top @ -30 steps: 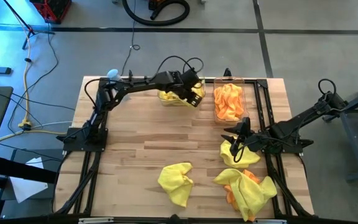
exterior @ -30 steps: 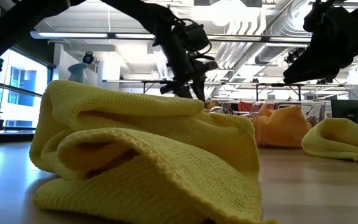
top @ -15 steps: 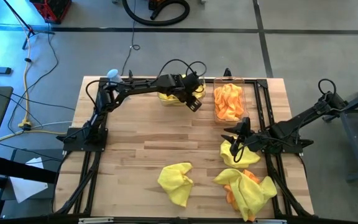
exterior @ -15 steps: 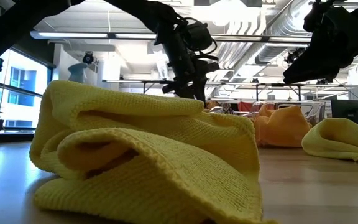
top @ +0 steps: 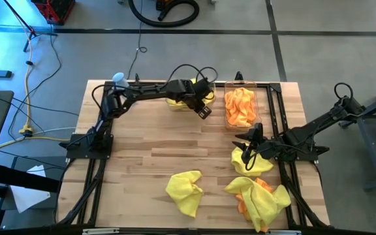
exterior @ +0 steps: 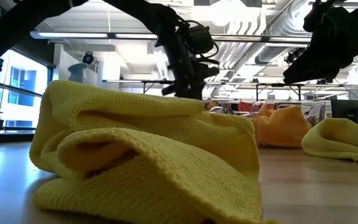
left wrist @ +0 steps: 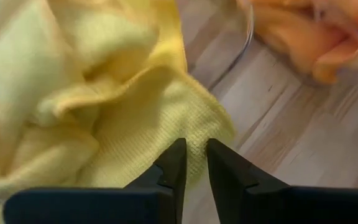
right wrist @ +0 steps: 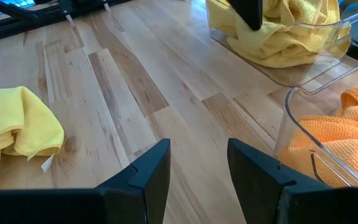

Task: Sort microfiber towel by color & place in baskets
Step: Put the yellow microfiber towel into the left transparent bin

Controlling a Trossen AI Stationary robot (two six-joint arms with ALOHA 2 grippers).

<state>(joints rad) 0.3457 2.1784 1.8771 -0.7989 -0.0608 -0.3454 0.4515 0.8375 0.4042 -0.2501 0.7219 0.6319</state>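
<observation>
Left pincer (left wrist: 191, 163): narrowed to a slim gap, nothing gripped; held over the near edge of the left basket (top: 177, 104), a yellow towel (left wrist: 92, 93) seen just past the fingertips.
Right pincer (right wrist: 197, 163): partly open, empty; held above the tabletop (top: 149, 143) at the right, over a loose yellow towel (top: 248, 162).
Hidden: the left basket is mostly covered by the left arm in the high view; only a strip of yellow is seen there. Its clear walls are hard to make out.
Right basket (top: 241, 108): filled with orange towels (top: 240, 106), beside the left basket and just right of the left pincer.
Loose towels: one yellow (top: 184, 190) at the front centre; a yellow and orange heap (top: 261, 199) at the front right, its count not to be told.
Low view: lower left and centre largely filled by the front yellow towel; the left basket is not to be made out.
</observation>
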